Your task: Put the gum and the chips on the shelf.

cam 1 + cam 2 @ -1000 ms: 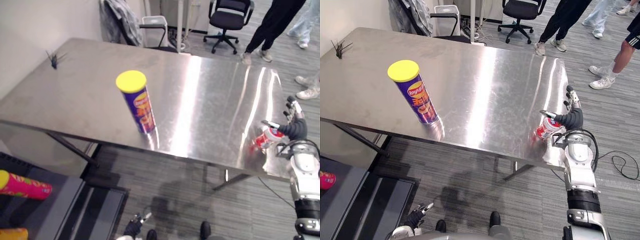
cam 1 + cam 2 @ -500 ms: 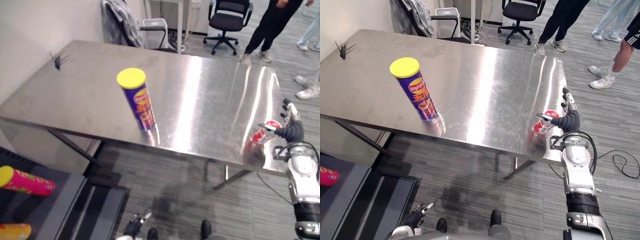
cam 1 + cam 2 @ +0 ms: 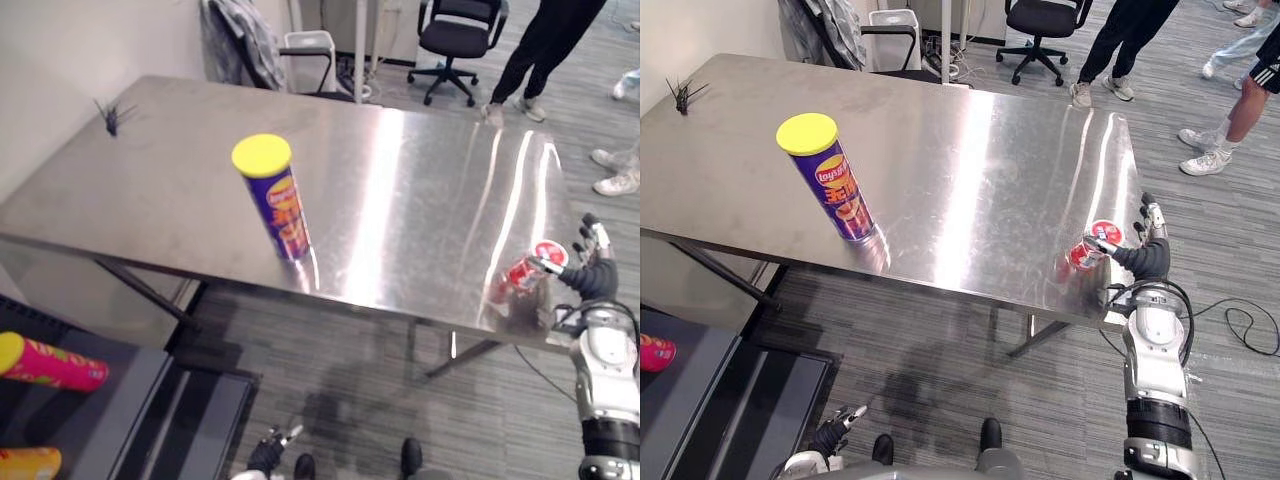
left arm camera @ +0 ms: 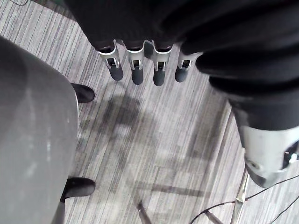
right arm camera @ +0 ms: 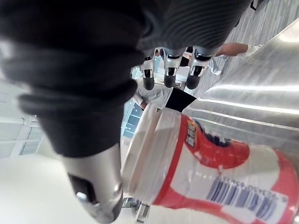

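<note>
Left eye view: chips are standing mid-worktop, gum is upright at its near right edge, neither shelved yet; right wrist view: right hand fingers are lying straight beside the gum, unclasped; left wrist view: left hand fingers are hanging released.

We see a shiny, smooth metal table. The chips can looks glossy, with a smooth yellow plastic lid. The gum tub is shiny plastic. The floor looks matt.
</note>
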`<state>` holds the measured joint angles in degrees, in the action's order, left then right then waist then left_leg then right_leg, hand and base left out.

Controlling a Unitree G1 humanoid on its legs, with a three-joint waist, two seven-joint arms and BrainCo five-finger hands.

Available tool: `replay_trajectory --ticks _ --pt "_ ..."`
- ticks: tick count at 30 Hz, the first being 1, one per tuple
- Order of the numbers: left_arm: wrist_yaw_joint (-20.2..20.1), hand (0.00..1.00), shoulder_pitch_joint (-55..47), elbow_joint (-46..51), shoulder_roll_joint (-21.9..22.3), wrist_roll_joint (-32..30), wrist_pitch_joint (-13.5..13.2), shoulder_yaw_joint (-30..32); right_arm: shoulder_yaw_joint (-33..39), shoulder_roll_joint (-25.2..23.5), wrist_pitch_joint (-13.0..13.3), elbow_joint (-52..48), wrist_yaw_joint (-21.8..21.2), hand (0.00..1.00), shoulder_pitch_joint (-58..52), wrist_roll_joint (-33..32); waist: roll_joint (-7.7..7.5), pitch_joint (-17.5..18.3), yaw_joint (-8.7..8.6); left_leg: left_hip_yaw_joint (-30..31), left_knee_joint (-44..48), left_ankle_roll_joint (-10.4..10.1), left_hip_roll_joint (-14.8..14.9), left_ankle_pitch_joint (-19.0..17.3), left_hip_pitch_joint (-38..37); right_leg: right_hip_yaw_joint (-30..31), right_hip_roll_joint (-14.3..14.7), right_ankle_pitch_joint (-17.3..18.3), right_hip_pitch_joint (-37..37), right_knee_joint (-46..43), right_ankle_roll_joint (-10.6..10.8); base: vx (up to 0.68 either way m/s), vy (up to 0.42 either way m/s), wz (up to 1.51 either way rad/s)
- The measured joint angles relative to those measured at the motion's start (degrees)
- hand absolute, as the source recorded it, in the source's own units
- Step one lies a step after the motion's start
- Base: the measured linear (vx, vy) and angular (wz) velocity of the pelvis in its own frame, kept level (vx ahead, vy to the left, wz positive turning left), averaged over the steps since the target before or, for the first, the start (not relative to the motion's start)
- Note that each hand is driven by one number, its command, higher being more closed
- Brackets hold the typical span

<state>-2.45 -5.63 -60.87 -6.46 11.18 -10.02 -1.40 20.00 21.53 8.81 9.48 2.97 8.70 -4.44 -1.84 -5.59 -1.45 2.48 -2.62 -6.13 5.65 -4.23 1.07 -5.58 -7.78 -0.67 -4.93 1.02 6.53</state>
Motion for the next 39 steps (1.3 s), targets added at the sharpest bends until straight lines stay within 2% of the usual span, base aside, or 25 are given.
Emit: replay_trajectory --ticks 8,30,31,39 --pt "0.01 0.0 0.78 -0.25 0.02 0.0 0.08 -0.03 -0.01 -0.08 -0.04 -1.93 0.38 0.0 -0.18 0.01 0.7 -0.66 0.1 0.1 0.77 -0.03 0.07 -0.04 1.77 0.08 0.15 0.0 -1.64 -0.22 0.0 -0.01 -0.004 -0.01" --pt "0.18 0.0 1.51 -0.06 -0.04 2.25 -0.14 0.1 -0.87 -1.6 -0.09 -1.94 0.2 0.0 -0.17 0.04 0.39 -2.66 0.33 1.07 1.16 -0.03 0.1 -0.03 4.85 -0.36 0.15 -0.02 -4.08 -0.36 -0.02 0.0 -0.002 0.01" --pt "0.23 0.0 1.51 -0.04 -0.11 2.25 -0.39 0.1 -0.81 -2.11 -0.05 -2.11 0.33 1.0 -0.01 0.04 0.24 -2.85 0.32 1.07 1.15 -0.03 0.09 -0.03 4.86 -0.36 0.13 -0.03 -4.09 -0.36 -0.02 0.0 0.0 0.0" --pt "1.06 0.0 2.08 -0.1 -0.38 3.92 -0.72 0.11 -0.8 -2.3 0.13 -4.05 0.95 1.0 0.18 0.07 -0.17 -3.9 0.31 1.01 1.76 -0.03 0.09 -0.03 6.21 -0.11 0.14 -0.04 -5.63 -1.04 -0.03 -0.01 -0.006 -0.01"
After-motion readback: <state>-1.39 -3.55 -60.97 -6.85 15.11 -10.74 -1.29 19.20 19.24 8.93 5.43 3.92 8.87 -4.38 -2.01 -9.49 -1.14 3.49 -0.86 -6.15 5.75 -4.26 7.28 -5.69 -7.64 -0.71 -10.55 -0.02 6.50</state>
